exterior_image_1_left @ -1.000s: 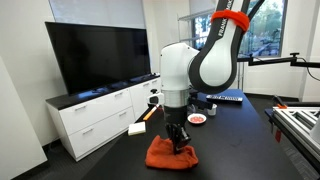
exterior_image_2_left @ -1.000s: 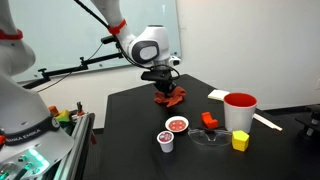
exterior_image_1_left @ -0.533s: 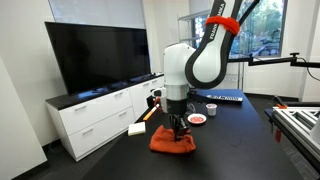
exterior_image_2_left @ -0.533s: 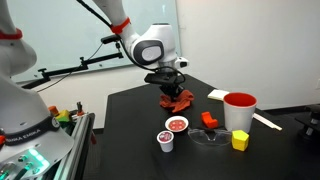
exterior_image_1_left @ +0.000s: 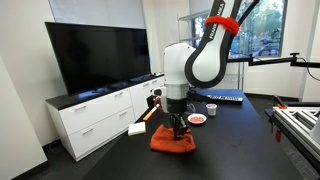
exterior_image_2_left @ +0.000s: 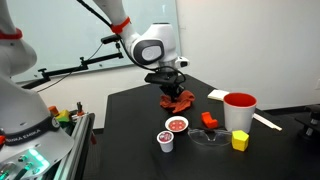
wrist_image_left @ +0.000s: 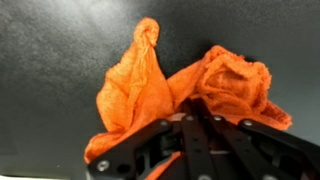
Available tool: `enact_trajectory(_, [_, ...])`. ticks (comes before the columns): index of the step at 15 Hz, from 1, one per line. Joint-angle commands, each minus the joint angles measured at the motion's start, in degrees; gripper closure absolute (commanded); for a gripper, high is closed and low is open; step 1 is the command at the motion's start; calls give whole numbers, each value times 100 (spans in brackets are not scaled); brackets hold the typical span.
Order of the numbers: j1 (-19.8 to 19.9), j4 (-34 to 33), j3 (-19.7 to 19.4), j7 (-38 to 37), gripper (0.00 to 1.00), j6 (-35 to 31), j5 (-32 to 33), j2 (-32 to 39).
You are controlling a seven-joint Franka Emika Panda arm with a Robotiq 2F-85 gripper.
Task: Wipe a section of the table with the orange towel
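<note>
The orange towel (exterior_image_1_left: 173, 141) lies crumpled on the black table (exterior_image_1_left: 240, 150), near its edge. It also shows in the other exterior view (exterior_image_2_left: 177, 99) and fills the wrist view (wrist_image_left: 190, 85). My gripper (exterior_image_1_left: 177, 131) points straight down into the towel, starting to open on a bunch of its cloth and pressing it to the table. In the wrist view the gripper (wrist_image_left: 195, 122) has its fingers close together with orange cloth bunched round the tips.
A red cup (exterior_image_2_left: 239, 110), a yellow block (exterior_image_2_left: 240, 141), a red block (exterior_image_2_left: 209, 119), a small cup, a small dish and a pair of safety glasses stand on the table. A white cabinet (exterior_image_1_left: 95, 118) with a TV (exterior_image_1_left: 98, 55) is beside the table.
Between one second and half a second ago the gripper dragged the towel a short way across the table. Since then the gripper has begun to open.
</note>
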State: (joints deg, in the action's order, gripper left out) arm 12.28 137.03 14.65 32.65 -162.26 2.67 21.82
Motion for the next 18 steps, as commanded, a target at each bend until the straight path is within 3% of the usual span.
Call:
enact_trajectory(1, [295,167,435,343,60,258,-616,-823])
enact_trajectory(2, [365,124,568,439,53,353,-882,-1075])
enact_trajectory(4, [208,-38,475,538,38,601,-1297,-1618])
enact_trajectory(6, [-148,-203,33,452,23,924,-1407,-2062])
enact_trajectory(9, [-511,-306,-572,-26,2,1401,-931,-2425])
enact_trajectory(12, [-649,-374,-955,-908,0,2141,-288,-2608])
enact_trajectory(18, [-852,-530,-1242,-1791,0,3075,-107,-2745])
